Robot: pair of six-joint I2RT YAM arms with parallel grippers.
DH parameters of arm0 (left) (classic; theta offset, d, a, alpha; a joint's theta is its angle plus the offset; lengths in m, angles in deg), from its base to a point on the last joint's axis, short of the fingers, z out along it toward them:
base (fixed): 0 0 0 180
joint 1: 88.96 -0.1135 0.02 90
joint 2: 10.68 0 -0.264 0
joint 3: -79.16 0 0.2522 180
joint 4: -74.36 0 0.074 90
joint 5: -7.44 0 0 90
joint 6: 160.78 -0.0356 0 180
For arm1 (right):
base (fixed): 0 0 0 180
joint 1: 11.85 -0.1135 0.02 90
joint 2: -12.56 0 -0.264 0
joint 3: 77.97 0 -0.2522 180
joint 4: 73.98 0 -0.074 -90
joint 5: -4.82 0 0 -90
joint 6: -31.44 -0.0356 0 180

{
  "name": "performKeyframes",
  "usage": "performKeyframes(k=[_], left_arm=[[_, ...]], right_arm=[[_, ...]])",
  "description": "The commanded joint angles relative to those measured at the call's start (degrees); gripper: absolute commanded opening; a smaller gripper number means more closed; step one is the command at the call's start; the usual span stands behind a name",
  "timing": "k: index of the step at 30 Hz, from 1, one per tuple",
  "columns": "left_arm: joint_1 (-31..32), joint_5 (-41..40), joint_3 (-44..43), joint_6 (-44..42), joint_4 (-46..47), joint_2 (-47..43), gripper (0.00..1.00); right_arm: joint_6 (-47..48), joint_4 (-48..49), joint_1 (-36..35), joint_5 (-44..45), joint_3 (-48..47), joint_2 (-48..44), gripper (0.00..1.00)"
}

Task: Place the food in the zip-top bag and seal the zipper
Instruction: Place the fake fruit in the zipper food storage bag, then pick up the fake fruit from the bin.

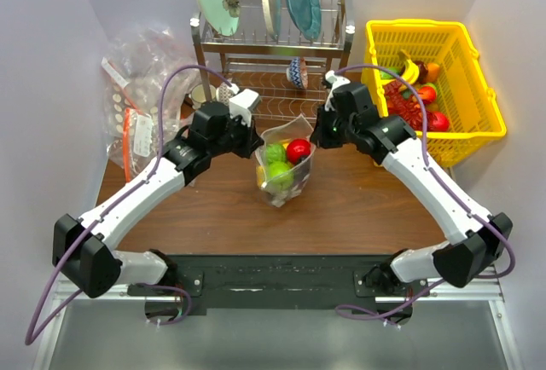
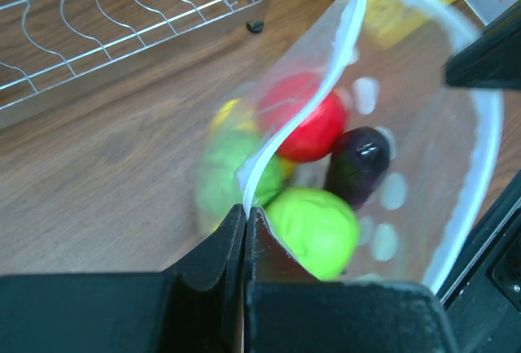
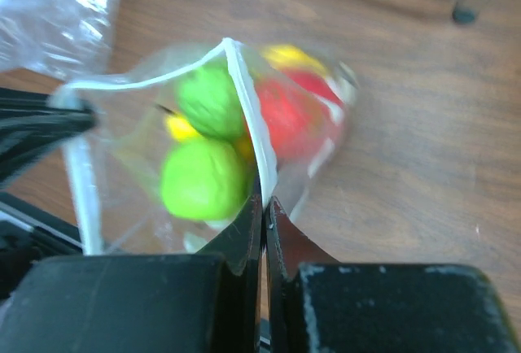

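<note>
The dotted clear zip-top bag [image 1: 284, 165] stands mid-table with its mouth spread open. Inside lies the food: a red piece [image 1: 298, 150], two green ones [image 1: 278, 172], a yellow one and a purple one. My left gripper [image 1: 256, 137] is shut on the left end of the mouth. In the left wrist view, that gripper [image 2: 245, 211] pinches the white zipper [image 2: 303, 113], with green [image 2: 316, 231], red [image 2: 308, 129] and purple [image 2: 359, 166] food behind it. My right gripper [image 1: 316, 136] is shut on the opposite end. The right wrist view shows it [image 3: 264, 204] clamping the zipper [image 3: 247, 117] beside green food [image 3: 203, 179].
A metal dish rack [image 1: 273, 42] with plates stands at the back. A yellow basket [image 1: 431, 89] at the right holds more toy food. A heap of clear bags [image 1: 136, 89] lies at the back left. A small patterned bowl [image 1: 296, 72] sits on the rack's lower tier.
</note>
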Motion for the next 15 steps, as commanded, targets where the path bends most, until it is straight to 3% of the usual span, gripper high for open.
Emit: performKeyframes(k=[1, 5, 12, 15], left_arm=[[-1.35, 2.28, 0.29, 0.56, 3.7, -2.05, 0.0], [-1.79, 1.93, 0.37, 0.56, 3.53, -2.58, 0.0], [-1.88, 2.02, 0.55, 0.65, 3.79, -2.58, 0.0], [-1.96, 2.11, 0.46, 0.65, 3.79, -2.32, 0.0]], right_arm=[[1.45, -0.09, -0.12, -0.51, -6.84, -2.82, 0.0], [1.8, -0.61, -0.03, 0.1, -5.44, -2.12, 0.07], [2.15, -2.19, -0.12, 1.32, -5.87, -0.89, 0.43], [3.12, -5.78, 0.14, 6.83, -9.81, -0.72, 0.46]])
